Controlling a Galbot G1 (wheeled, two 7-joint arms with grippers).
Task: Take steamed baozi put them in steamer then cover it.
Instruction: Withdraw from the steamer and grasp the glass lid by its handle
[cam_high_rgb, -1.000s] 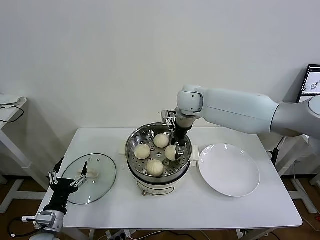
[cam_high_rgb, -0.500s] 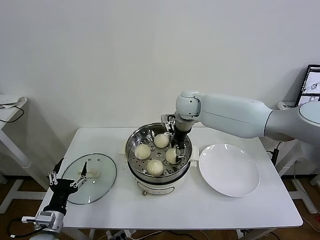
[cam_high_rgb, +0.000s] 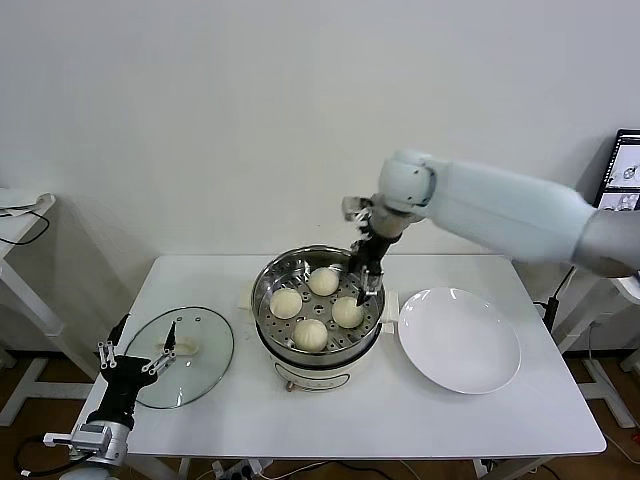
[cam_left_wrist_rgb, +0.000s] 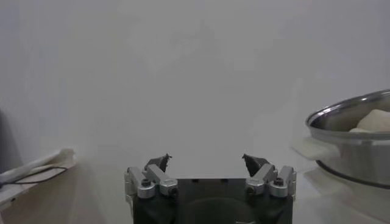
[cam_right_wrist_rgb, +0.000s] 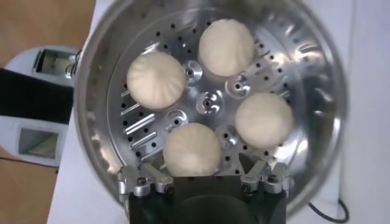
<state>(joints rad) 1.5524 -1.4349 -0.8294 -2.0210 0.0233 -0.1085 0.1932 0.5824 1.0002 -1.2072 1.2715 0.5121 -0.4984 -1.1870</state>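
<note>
The steamer (cam_high_rgb: 275, 345) stands mid-table, lid off. Four baozi lie on its perforated tray: far (cam_high_rgb: 322, 281), left (cam_high_rgb: 286, 303), right (cam_high_rgb: 347, 312) and near (cam_high_rgb: 310, 334). My right gripper (cam_high_rgb: 364, 288) is open and empty, just above the right baozi and the steamer's right rim. In the right wrist view the four baozi (cam_right_wrist_rgb: 155, 80) lie below the open gripper (cam_right_wrist_rgb: 206, 164). My left gripper (cam_high_rgb: 135, 365) is open and idle at the table's front left corner. The left wrist view shows it (cam_left_wrist_rgb: 206, 161) open, with the steamer (cam_left_wrist_rgb: 359, 143) off to one side.
A round clear glass lid (cam_high_rgb: 195, 335) lies flat on the table left of the steamer, right by my left gripper. A flat white plate (cam_high_rgb: 460, 340), bare, lies right of the steamer. A side table (cam_high_rgb: 20, 215) stands at far left, a monitor (cam_high_rgb: 625, 165) at far right.
My right gripper has lifted up and slightly right, away from the right baozi, which stays on the tray. The left arm has not moved.
</note>
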